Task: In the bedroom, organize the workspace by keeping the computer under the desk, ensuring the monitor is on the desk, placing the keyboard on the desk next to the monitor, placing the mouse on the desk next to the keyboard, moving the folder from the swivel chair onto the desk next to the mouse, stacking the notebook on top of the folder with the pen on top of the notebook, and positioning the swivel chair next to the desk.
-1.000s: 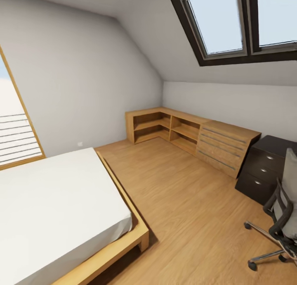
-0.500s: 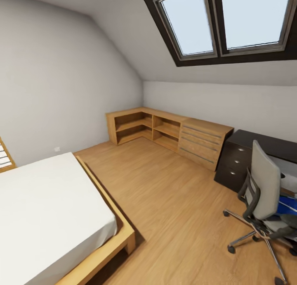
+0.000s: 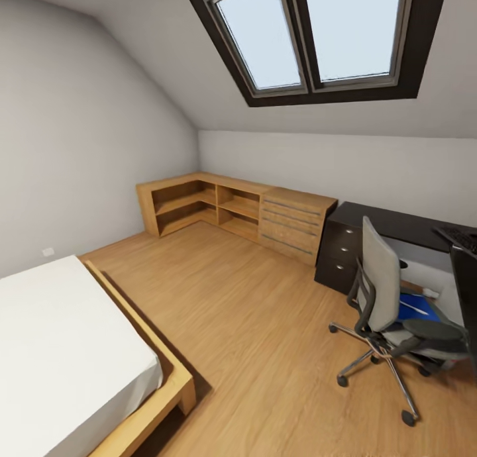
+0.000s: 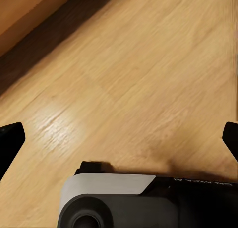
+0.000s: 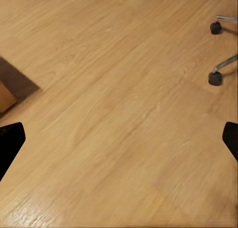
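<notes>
Head view high, wide over bedroom; wrist views close above floor (image 4: 148, 79).

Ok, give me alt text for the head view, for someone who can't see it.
A grey swivel chair with a blue folder behind it stands by a black desk at the right. Wooden cabinets line the far wall under skylights; a bed sits at the left.

Bright skylight (image 3: 311, 36) daylight, soft shadows, edge distortion
</notes>
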Available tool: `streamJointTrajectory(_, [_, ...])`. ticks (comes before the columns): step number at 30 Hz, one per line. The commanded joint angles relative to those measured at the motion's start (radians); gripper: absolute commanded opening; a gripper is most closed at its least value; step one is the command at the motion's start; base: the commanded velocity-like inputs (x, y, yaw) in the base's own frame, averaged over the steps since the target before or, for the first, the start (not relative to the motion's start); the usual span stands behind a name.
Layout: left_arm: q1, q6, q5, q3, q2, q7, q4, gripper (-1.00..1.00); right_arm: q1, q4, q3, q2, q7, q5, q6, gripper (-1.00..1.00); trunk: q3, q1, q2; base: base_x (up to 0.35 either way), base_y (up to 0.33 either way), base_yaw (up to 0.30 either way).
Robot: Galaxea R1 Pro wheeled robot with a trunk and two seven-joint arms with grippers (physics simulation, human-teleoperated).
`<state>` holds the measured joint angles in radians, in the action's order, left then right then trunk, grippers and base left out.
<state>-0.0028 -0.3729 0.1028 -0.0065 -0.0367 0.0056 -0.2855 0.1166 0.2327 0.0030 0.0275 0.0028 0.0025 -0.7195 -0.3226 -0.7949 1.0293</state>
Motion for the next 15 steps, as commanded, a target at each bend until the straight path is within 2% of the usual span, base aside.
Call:
streamJointTrajectory(1, [0.000, -0.003, 0.008, -0.001, 0.000, 0.000, 0.000, 1.00, 0.001, -0.001, 0.000, 0.000, 0.000, 0.000, -0.003, 1.00, -0.001, 0.000, 0.001, 0.084, 0.041, -0.300])
streamJointTrajectory(10, [0.000, -0.003, 0.008, -0.001, 0.000, 0.000, 0.000, 1.00, 0.001, -0.001, 0.000, 0.000, 0.000, 0.001, -0.003, 1.00, -0.001, 0.000, 0.001, 0.194, 0.153, -0.300])
streamJointTrajectory(15, [0.000, -0.006, 0.008, 0.000, 0.000, 0.001, 0.000, 1.00, 0.001, -0.001, 0.000, 0.000, 0.000, 0.000, -0.003, 1.00, -0.001, 0.000, 0.001, 0.072, 0.060, -0.300])
